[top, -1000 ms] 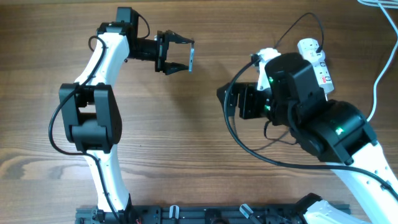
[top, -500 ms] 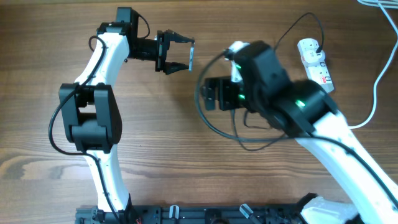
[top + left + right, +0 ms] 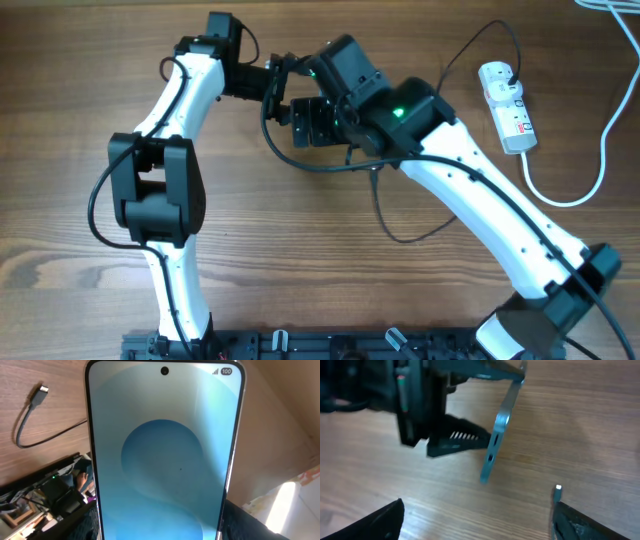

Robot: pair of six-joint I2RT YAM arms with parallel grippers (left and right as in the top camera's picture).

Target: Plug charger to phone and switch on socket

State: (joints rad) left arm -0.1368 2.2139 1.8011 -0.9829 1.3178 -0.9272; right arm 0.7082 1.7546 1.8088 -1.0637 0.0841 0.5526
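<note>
Two steps are asked for and neither looks finished. The phone (image 3: 162, 455) is off the table (image 3: 60, 200), clamped in the left gripper (image 3: 280, 88) and held out toward the other arm. Its blue screen is lit and fills the left wrist view. From the right wrist I see it edge-on, with the port slots facing that camera and nothing in them.

The charger (image 3: 42, 393) is not in the phone, and its connector tip (image 3: 557, 491) sits apart from the phone's edge, on the table well below the right gripper (image 3: 477, 520). That gripper's fingers stand wide apart in its own view with nothing pinched between them. I judge the cable is lying on the table, clear of the fingers. At the far end, the black lead seems to run into the top of the socket (image 3: 507, 105), which lies well away from both grippers. I'd take that end as plugged in. Its red marks are too small from overhead to tell whether the switch is on.

Left to do, as I read it, are lining the tip up with the port, pushing it home, then reaching over to the switch.

By count I see one phone, one charger, one socket with its white cord (image 3: 590, 170), and two grippers.
</note>
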